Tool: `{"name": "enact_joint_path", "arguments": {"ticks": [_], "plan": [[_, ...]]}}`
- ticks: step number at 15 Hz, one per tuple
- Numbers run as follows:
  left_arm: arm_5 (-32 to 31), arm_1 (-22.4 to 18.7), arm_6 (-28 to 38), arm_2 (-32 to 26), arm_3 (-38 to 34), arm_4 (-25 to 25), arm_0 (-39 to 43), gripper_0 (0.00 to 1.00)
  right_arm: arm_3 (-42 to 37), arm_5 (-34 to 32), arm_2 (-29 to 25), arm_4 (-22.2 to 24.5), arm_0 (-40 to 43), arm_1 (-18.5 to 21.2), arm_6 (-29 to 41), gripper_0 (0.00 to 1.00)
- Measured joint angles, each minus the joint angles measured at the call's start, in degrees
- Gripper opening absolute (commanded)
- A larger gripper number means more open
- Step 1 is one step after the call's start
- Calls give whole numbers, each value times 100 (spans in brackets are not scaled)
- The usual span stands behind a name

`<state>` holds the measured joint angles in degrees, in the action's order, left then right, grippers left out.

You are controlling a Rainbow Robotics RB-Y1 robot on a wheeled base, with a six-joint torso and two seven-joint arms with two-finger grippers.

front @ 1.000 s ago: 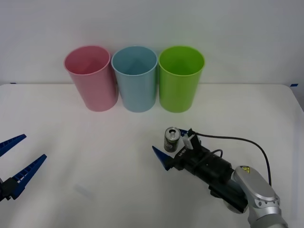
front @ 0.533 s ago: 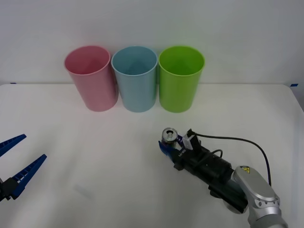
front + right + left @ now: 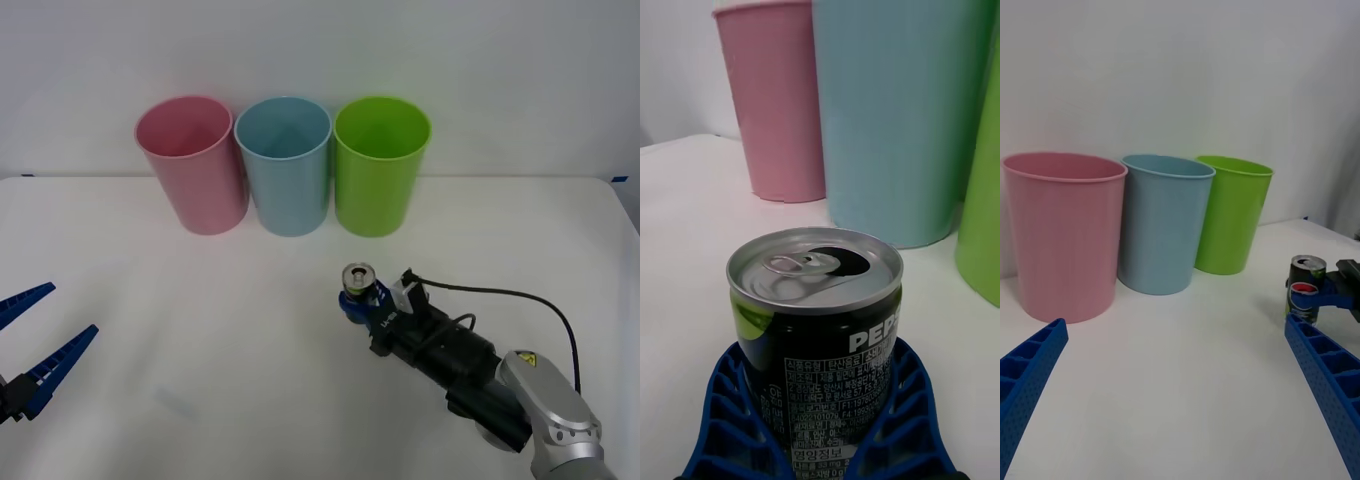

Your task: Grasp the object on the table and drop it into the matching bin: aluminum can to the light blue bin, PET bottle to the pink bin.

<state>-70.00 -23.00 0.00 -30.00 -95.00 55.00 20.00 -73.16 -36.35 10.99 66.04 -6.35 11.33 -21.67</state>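
Observation:
A small dark aluminum can (image 3: 358,284) (image 3: 818,330) (image 3: 1306,289) with a silver pull-tab top is held upright just above the white table (image 3: 200,330), right of centre. My right gripper (image 3: 358,303) (image 3: 820,427) is shut on the can, its blue fingers (image 3: 730,420) hugging both sides of the lower body. The light blue bin (image 3: 284,165) (image 3: 895,112) (image 3: 1163,221) stands at the back between the pink bin (image 3: 192,162) (image 3: 775,97) (image 3: 1064,232) and a lime green one. My left gripper (image 3: 40,335) (image 3: 1180,390) hangs open at the table's left edge, holding nothing.
The lime green bin (image 3: 380,163) (image 3: 1229,214) stands right of the light blue one, directly behind the can. A black cable (image 3: 500,295) loops over my right arm. Bare tabletop lies between the two grippers.
My right gripper's fingers were spread beside the can and have closed around it. The can has shifted slightly and now sits between the fingers. The left arm has stayed still.

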Motion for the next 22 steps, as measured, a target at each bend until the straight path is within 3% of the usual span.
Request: {"name": "enact_joint_path", "arguments": {"ticks": [5,12,18,22], "plan": [[0,0,0,0,0,0,0,100,-954,76,9,-192,395,402,275,0],[0,0,0,0,0,0,0,100,-2448,169,9,-231,785,1047,1983,0],[0,0,0,0,0,0,0,100,-3275,328,-104,-228,720,1320,3176,0],[0,0,0,0,0,0,0,100,-3354,481,-105,-2,224,1362,3440,0]]}}
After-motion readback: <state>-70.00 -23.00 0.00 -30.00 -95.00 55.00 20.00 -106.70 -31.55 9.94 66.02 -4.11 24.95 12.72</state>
